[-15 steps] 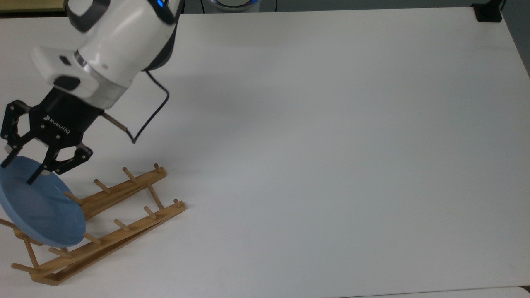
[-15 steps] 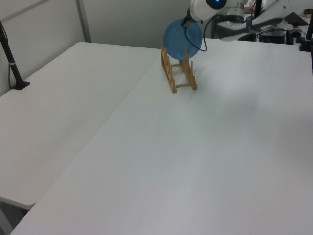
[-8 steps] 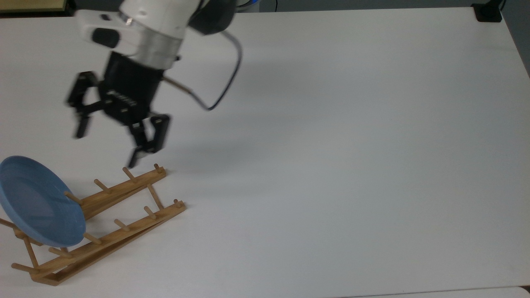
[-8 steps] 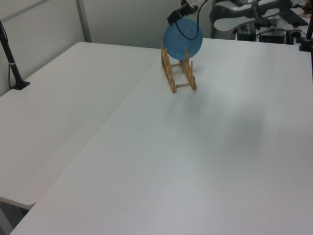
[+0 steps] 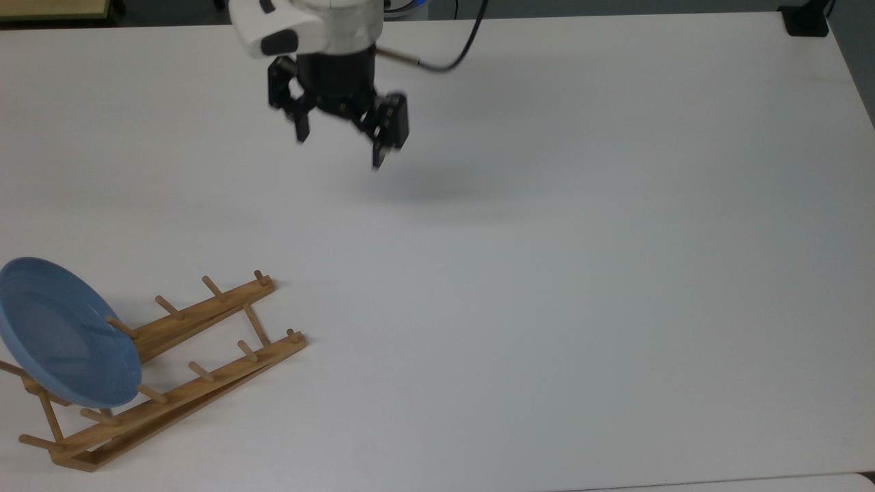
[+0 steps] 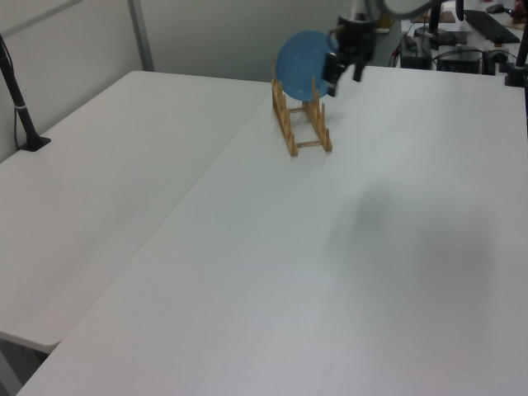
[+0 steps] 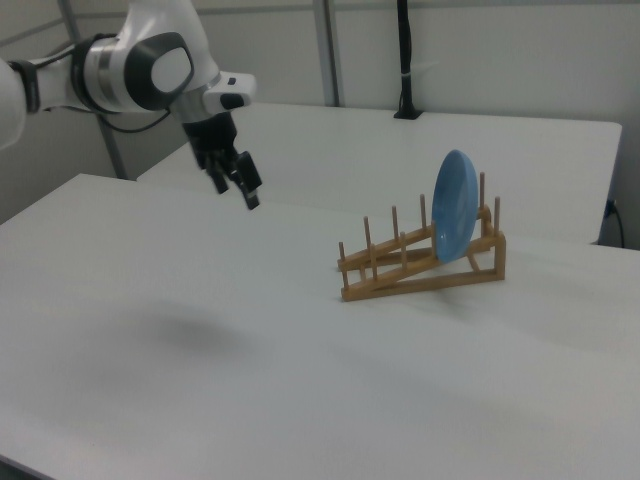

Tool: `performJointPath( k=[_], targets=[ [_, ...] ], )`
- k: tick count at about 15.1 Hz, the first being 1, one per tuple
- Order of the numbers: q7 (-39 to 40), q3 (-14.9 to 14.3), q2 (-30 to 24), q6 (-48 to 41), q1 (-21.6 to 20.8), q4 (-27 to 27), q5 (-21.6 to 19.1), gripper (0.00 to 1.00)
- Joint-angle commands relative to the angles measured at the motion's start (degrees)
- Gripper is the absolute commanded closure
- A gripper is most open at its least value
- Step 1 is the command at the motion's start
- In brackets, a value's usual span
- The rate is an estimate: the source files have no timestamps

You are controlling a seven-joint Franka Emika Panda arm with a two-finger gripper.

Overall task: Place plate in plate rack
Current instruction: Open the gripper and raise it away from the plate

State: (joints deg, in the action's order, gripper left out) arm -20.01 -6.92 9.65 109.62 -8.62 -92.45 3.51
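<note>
The plain glossy blue plate (image 5: 65, 333) stood on edge among the pegs of the wooden plate rack (image 5: 179, 363), well apart from the gripper (image 5: 340, 147). The gripper hung empty over the tabletop (image 5: 581, 273), fingers spread. In the left view it overlapped the plate's edge.

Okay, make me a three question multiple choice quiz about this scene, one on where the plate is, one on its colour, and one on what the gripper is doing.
1. Where is the plate?
A. Flat on the table
B. Standing on edge in the plate rack
C. Held in the gripper

2. What colour is the plate?
A. Blue
B. Green
C. White

3. What state is the gripper in?
A. Shut on the plate
B. Shut on a peg
C. Open and holding nothing

Answers: 1 B, the right view shows it upright between pegs at the rack's taller end. 2 A, it is plain blue in all three views. 3 C, its fingers are spread above bare table, apart from the rack.
</note>
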Motion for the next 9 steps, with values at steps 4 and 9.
performJointPath(
  k=[4, 9],
  targets=[
    [10.3, 0.1, -8.9, -13.2, 0.2, -5.9, -2.5, 0.0],
    [10.4, 0.1, -8.3, -15.1, 0.2, -5.6, -2.6, 0.0]
  ],
)
